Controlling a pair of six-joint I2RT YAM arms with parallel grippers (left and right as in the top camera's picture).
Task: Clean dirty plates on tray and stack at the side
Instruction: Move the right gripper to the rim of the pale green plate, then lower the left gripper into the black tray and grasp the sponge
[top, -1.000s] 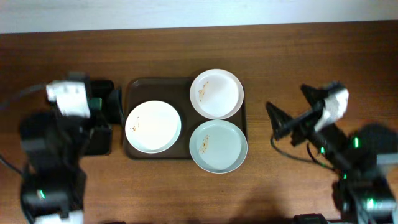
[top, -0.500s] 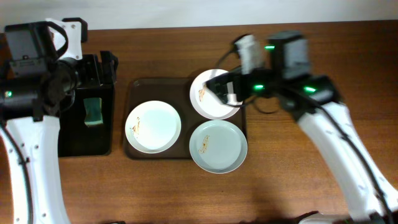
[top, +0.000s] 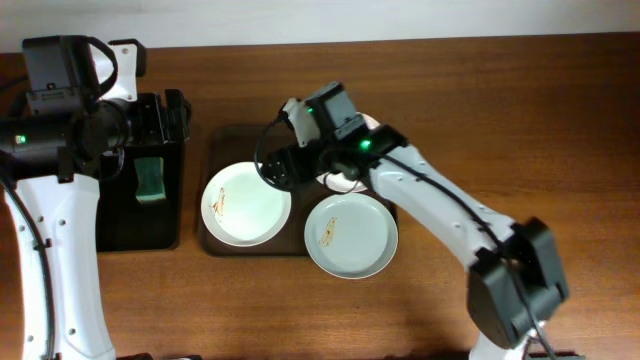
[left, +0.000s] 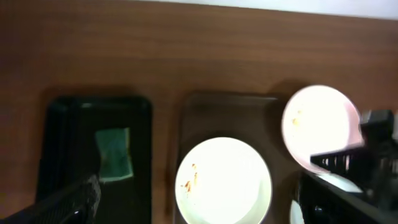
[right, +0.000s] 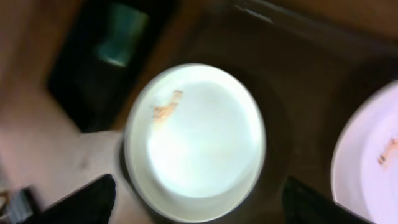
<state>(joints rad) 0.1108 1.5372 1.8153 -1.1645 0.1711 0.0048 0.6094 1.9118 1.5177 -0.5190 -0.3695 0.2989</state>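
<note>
Wood-grain table (top: 520, 110) fills the overhead view. The tray (top: 230, 145) lies centre-left on it and carries three plates.
- The left plate (top: 247, 204) sits wholly inside the rim.
- The near-right plate (top: 351, 235) overhangs the tray's near-right corner.
- The far-right plate (top: 345, 183) is mostly hidden under the right arm.

Brown crumb marks show on the left and near-right plates. The right gripper (top: 272, 165) hovers over the tray at the far-right edge of the left plate. A black tray (top: 140, 225) lies just left of the brown tray and holds a green sponge (top: 150, 180). The left gripper (top: 168, 115) hangs above the far end of the black tray.

Left wrist view: one finger (left: 71, 200) of the left gripper shows at the lower-left corner, above the black tray. Nothing rests against it; the jaws stand spread and empty. The far-right plate shows a crumb mark near its left edge.

Right wrist view, blurred: the two fingers (right: 93, 199) stand wide apart at the lower corners. The left plate lies below, between them. Contact with the plate has not been made. The jaws are released and grasp nothing.
</note>
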